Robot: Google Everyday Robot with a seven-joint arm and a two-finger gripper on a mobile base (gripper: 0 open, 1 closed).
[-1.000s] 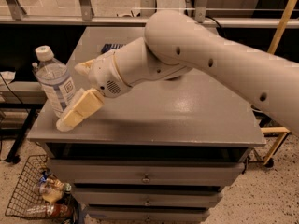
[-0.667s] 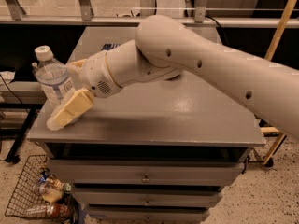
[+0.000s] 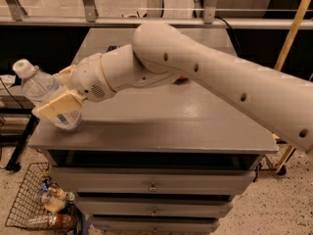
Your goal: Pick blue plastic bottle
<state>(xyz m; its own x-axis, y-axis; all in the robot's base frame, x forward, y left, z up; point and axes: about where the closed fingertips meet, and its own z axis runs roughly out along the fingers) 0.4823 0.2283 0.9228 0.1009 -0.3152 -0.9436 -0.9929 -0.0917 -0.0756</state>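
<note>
The blue plastic bottle (image 3: 43,88), clear with a white cap and a white-and-blue label, is at the left edge of the grey table (image 3: 195,121). It leans with its cap toward the upper left, and its base is just above or on the tabletop near the front left corner. My gripper (image 3: 49,95) is closing around the bottle's body. One cream finger (image 3: 58,105) lies across the near side and the other shows behind the bottle. My large white arm reaches in from the right across the table.
A wire basket (image 3: 19,199) with brownish bottles stands on the floor at the lower left. Drawers (image 3: 151,185) run under the tabletop. A wooden pole (image 3: 292,33) leans at the right. A small red thing (image 3: 182,80) and a dark-blue item (image 3: 113,48) peek out behind my arm.
My gripper has moved left and is closing around the bottle. The bottle, upright before, now leans to the left between the fingers.
</note>
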